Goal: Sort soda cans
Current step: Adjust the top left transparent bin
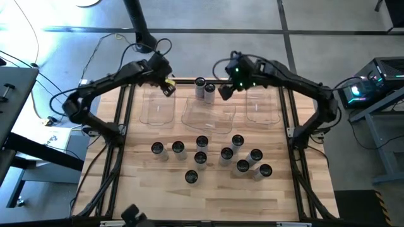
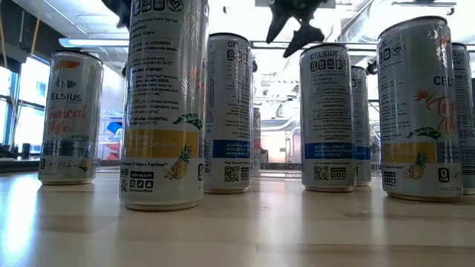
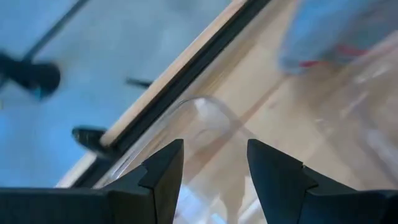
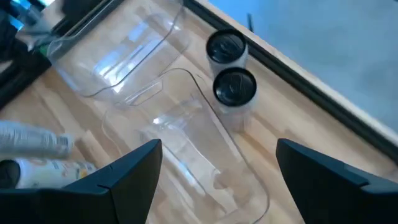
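The right end effector [image 1: 225, 92] hovered with its fingers spread wide and empty, just beside two silvery-grey soda cans with dark round tops [image 4: 234, 88] that stood touching at the far edge of the wooden counter [image 1: 214, 189], next to the clear rectangular plastic middle bin [image 1: 208, 116]. The left end effector [image 3: 214, 168], fingers partly apart and gripping nothing, hung over the clear left bin [image 1: 157, 108]. Ten more cans [image 1: 201, 157] stood well apart from both, nearer the front.
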